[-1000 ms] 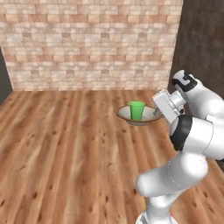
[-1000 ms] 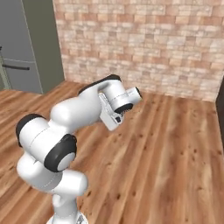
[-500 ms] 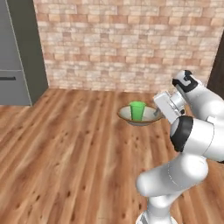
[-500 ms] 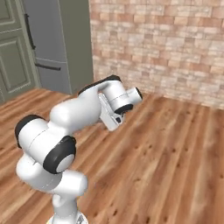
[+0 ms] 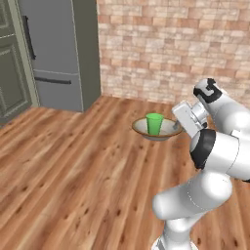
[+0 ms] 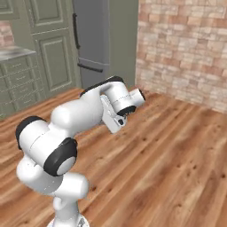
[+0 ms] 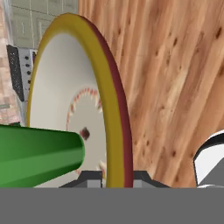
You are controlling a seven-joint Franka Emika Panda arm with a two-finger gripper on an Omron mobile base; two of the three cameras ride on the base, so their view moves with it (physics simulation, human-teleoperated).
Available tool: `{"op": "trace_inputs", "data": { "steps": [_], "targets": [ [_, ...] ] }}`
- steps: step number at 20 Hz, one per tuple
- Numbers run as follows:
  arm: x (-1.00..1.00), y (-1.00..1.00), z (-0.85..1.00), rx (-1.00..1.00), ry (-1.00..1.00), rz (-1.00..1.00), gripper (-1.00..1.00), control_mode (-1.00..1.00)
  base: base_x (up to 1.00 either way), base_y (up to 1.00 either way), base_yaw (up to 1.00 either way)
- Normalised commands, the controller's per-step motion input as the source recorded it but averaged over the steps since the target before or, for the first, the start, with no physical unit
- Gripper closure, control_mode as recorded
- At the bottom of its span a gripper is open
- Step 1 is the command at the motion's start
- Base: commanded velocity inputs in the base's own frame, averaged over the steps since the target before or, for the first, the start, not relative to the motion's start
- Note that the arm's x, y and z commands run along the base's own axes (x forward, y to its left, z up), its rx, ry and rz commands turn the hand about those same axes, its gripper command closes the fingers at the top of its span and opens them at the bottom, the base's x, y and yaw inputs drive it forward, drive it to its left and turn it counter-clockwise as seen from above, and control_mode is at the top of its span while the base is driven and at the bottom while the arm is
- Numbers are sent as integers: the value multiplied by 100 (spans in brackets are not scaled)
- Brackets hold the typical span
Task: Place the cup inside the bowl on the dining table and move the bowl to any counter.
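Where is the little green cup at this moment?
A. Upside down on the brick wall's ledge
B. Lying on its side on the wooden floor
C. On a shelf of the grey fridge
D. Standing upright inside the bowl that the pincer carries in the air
D: in the left base view the cup stands upright in the bowl, which the pincer grips by its rim well above the floor.
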Motion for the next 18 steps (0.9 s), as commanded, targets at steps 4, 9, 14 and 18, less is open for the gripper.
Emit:
{"op": "trace_inputs", "data": {
  "steps": [4,9,14,18],
  "targets": [
    [0,0,0,0,0,0,100,100,43,52,42],
    [0,0,0,0,0,0,100,100,43,40,45],
    [0,0,0,0,0,0,100,100,51,25,44],
    [0,0,0,0,0,0,100,100,60,12,41]
  ]
}}
